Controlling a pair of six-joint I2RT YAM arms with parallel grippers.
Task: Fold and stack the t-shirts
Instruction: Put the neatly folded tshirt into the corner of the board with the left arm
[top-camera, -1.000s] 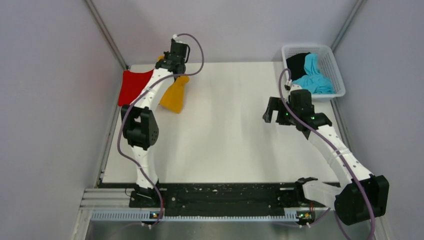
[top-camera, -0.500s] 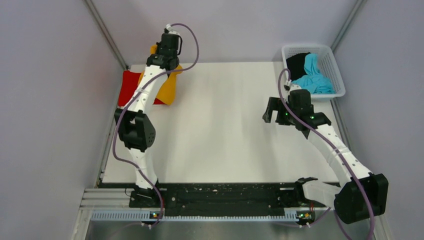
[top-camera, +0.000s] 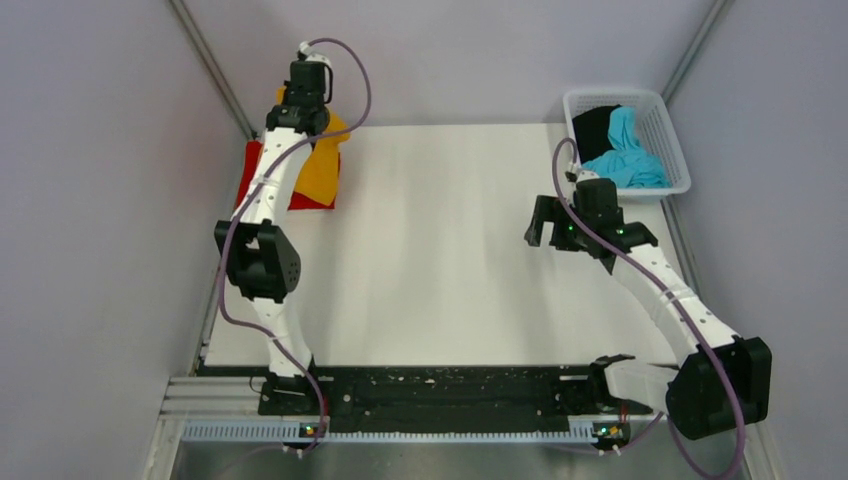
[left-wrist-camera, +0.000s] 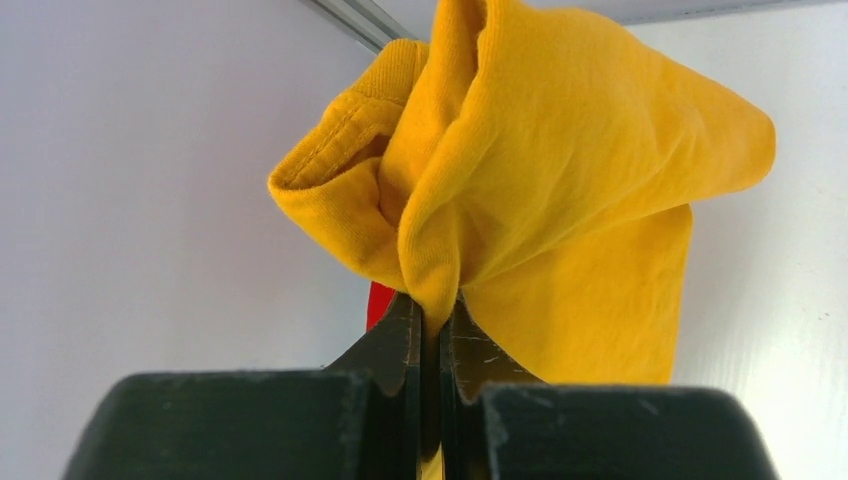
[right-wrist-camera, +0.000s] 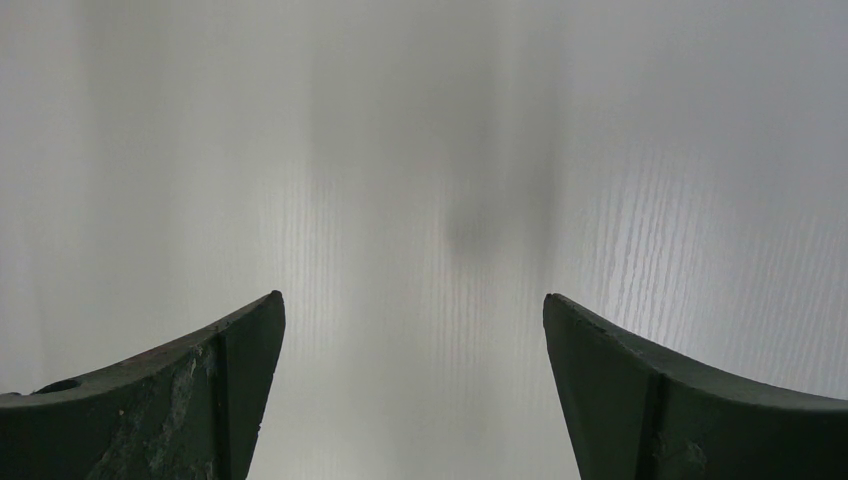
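My left gripper (top-camera: 303, 112) is at the far left corner, shut on the orange-yellow t-shirt (top-camera: 319, 172), which hangs from it over the folded red t-shirt (top-camera: 252, 172). In the left wrist view the gripper (left-wrist-camera: 437, 310) pinches a bunched fold of the orange-yellow t-shirt (left-wrist-camera: 560, 190); a sliver of the red t-shirt (left-wrist-camera: 378, 303) shows below. The cyan-blue t-shirt (top-camera: 625, 152) and the black t-shirt (top-camera: 595, 125) lie crumpled in the basket. My right gripper (top-camera: 543, 222) is open and empty above the table, right of centre; in the right wrist view (right-wrist-camera: 412, 320) it frames bare table.
The white mesh basket (top-camera: 672, 140) stands at the far right corner. Grey walls with metal corner posts (top-camera: 215, 75) close in the table on the left, back and right. The white table (top-camera: 440, 260) stretches between the arms.
My left gripper has carried the orange-yellow t-shirt left and farther back, from beside the red t-shirt to over it. The right arm has hardly moved.
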